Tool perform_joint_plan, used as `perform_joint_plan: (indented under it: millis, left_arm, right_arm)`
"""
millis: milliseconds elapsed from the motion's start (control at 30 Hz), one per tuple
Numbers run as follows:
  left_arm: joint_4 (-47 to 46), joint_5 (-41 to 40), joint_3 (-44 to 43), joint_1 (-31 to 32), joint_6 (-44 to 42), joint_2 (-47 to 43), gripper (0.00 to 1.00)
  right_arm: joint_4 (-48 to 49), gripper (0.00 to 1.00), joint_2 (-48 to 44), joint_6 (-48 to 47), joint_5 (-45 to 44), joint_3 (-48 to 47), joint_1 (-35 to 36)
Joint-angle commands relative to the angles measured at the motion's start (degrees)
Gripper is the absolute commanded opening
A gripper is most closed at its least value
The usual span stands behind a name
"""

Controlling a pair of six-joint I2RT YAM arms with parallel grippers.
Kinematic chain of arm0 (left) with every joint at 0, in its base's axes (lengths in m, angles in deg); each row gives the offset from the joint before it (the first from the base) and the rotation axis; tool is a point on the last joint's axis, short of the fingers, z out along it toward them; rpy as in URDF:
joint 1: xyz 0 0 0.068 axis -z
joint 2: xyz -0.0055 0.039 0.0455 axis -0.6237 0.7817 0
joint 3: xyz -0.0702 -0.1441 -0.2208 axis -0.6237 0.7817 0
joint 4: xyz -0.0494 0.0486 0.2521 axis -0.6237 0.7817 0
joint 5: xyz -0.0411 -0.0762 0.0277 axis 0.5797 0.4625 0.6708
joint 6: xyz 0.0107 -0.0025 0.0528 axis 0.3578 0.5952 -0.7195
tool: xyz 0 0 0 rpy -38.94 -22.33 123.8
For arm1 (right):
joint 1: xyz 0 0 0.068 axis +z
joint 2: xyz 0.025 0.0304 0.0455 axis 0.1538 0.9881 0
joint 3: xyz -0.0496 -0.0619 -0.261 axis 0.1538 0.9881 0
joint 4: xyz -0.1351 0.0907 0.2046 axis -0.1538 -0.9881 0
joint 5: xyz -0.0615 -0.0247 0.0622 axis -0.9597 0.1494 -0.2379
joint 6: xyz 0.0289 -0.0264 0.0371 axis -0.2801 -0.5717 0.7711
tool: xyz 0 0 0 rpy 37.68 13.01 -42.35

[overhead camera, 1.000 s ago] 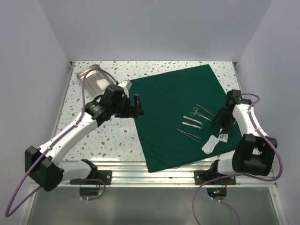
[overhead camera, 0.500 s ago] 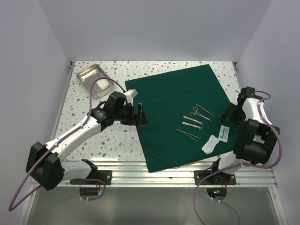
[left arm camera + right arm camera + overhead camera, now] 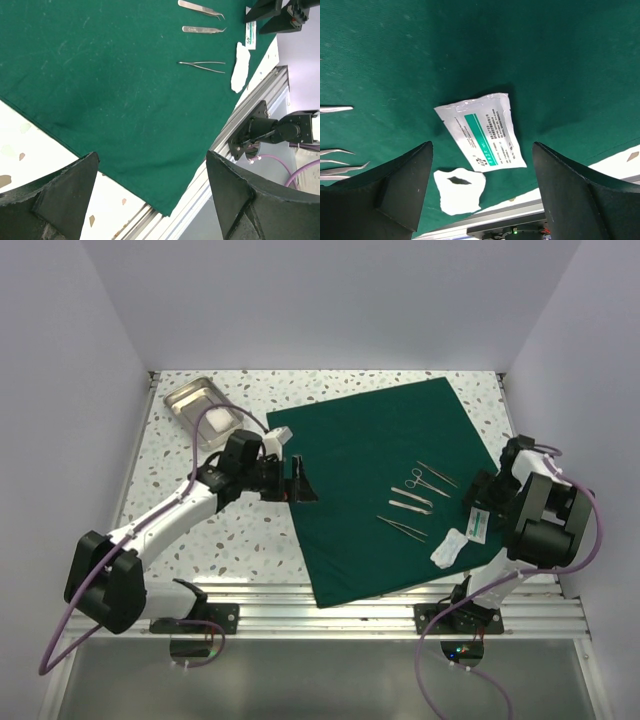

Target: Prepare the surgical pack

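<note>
Nearest the arms, a metal rail [image 3: 330, 612] runs along the table's front, and the near corner of the surgical pack [image 3: 385, 455] reaches it. The pack is a dark green drape spread flat on the speckled table [image 3: 200, 530], turned a little askew. On its near right corner lies a ragged scrap of white gauze [image 3: 459, 187], and just past that a sealed white packet [image 3: 482, 132] with a green stripe, flat on the cloth. The right gripper [image 3: 485, 185] hangs over that packet at the drape's right edge, its claw spread wide with nothing in it. Towards the drape's middle lie slim tweezers [image 3: 402, 527], then a second pair [image 3: 410, 504], then small scissors-like forceps [image 3: 420, 481] and another pair of thin tweezers [image 3: 438, 474], all apart from one another. The left gripper [image 3: 152, 195] is over the drape's left edge, its claw likewise gaping and empty. Beyond the drape's far left corner, well off the cloth, sits a shiny steel tray [image 3: 190, 398] holding a white pad [image 3: 218, 420].
</note>
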Motion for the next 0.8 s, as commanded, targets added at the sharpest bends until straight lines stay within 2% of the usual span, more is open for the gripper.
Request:
perform_joint_plan:
  millis: [0, 267, 500, 767]
  left_arm:
    - [-2.51, 2.76, -0.32, -0.92, -2.52, 0.78, 0.91]
    - [-3.91, 5.65, 0.02, -3.38, -1.74, 2.01, 0.91]
    - [-4.53, 6.36, 0.20, -4.52, -1.03, 2.63, 0.91]
    - [-5.23, 6.53, 0.20, -4.52, -0.68, 3.77, 0.90]
  right_arm:
    - [1.74, 0.82, 0.48, 0.06, 0.21, -0.05, -0.31]
    - [2.00, 0.73, 1.36, 0.67, -4.11, 1.01, -0.31]
    - [2.17, 0.57, 2.86, 0.94, -4.11, 0.39, -0.31]
    - [2.44, 0.54, 5.14, 1.47, -3.66, -0.48, -0.22]
